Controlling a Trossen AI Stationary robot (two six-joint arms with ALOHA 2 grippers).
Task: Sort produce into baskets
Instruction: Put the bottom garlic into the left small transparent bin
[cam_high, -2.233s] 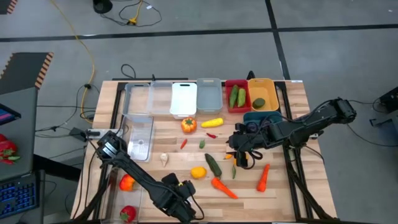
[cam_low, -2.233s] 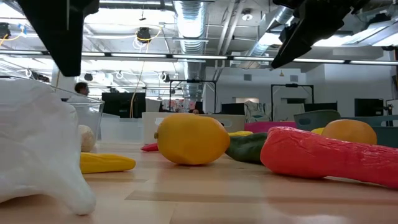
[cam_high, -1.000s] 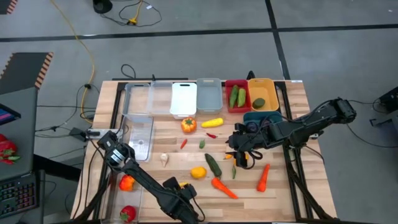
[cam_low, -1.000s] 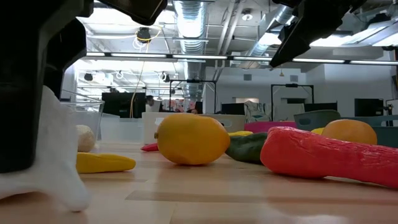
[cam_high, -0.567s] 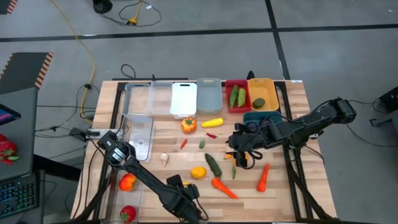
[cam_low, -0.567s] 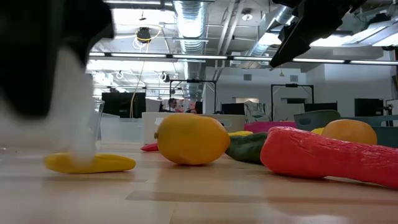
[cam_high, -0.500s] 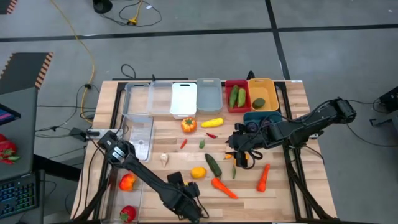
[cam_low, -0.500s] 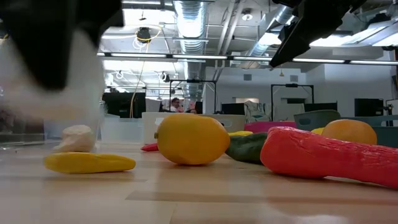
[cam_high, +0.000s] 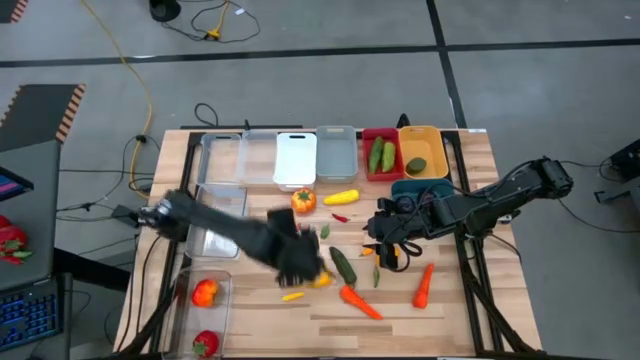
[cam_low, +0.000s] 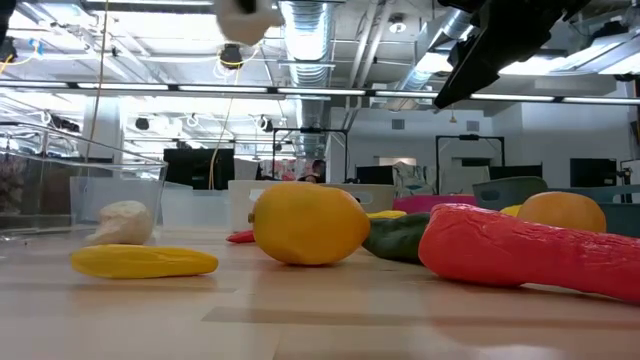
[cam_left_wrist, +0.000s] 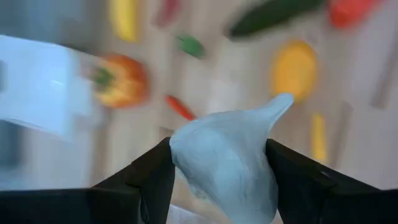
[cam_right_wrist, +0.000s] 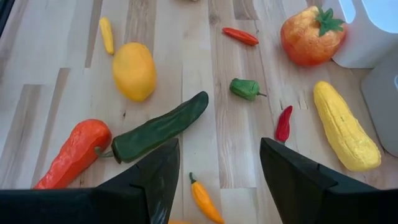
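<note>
The left gripper (cam_left_wrist: 217, 163) is clenched on a white, teardrop-shaped toy garlic bulb (cam_left_wrist: 227, 158), its two dark fingers (cam_left_wrist: 146, 180) pressed against the bulb's broad sides while the pointed tip juts forward past them. In the high view the left arm is a smear above the middle of the table, so the garlic is aloft, with a yellow lemon (cam_left_wrist: 293, 70), an orange-red tomato (cam_left_wrist: 121, 79) and a white plastic bin (cam_left_wrist: 37, 93) lying ahead of and below the tool.

The bulb looks light, rigid and smooth-skinned, so it probably slips more readily than it crushes. The widest part of its belly seems the sound place to hold, as the tapered tip would likely squirt free.

The right gripper (cam_right_wrist: 217, 177) hangs released and empty over the right half of the table. Just beyond its spread fingertips lie a dark green cucumber (cam_right_wrist: 158, 127), a small orange chili (cam_right_wrist: 205, 200) and a red chili (cam_right_wrist: 284, 124).
</note>
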